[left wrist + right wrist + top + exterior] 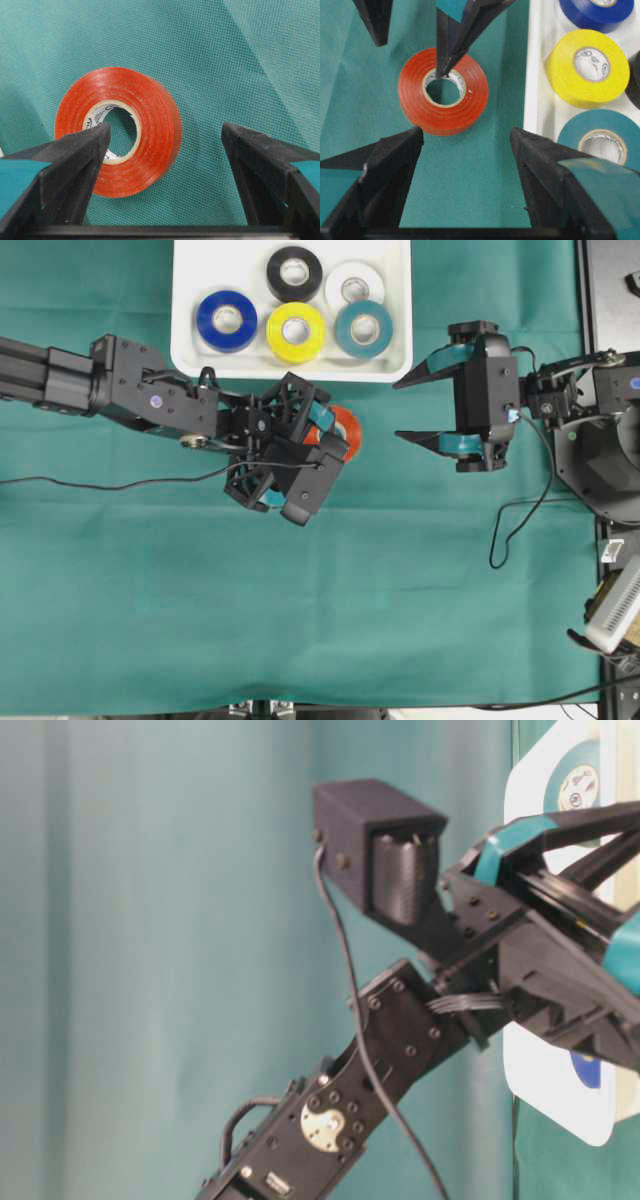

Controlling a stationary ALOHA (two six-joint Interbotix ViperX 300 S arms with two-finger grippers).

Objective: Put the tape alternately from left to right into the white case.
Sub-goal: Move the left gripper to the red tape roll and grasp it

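Note:
A red tape roll [118,131] lies flat on the green cloth just below the white case [190,355]. My left gripper [166,135] hangs over it, open: one fingertip [442,67] sits in the roll's core hole, the other stands outside the rim. The overhead view shows the red roll [345,428] half covered by the left gripper [332,452]. My right gripper [400,408] is open and empty to the right, facing the red roll [443,91]. In the case lie blue [226,321], yellow [295,332], teal [362,329], black [294,274] and white [354,284] rolls.
The case's lower rim runs close beside the red roll. A black cable [110,482] trails over the cloth at the left, another [515,530] loops at the right. Equipment [615,615] stands off the cloth's right edge.

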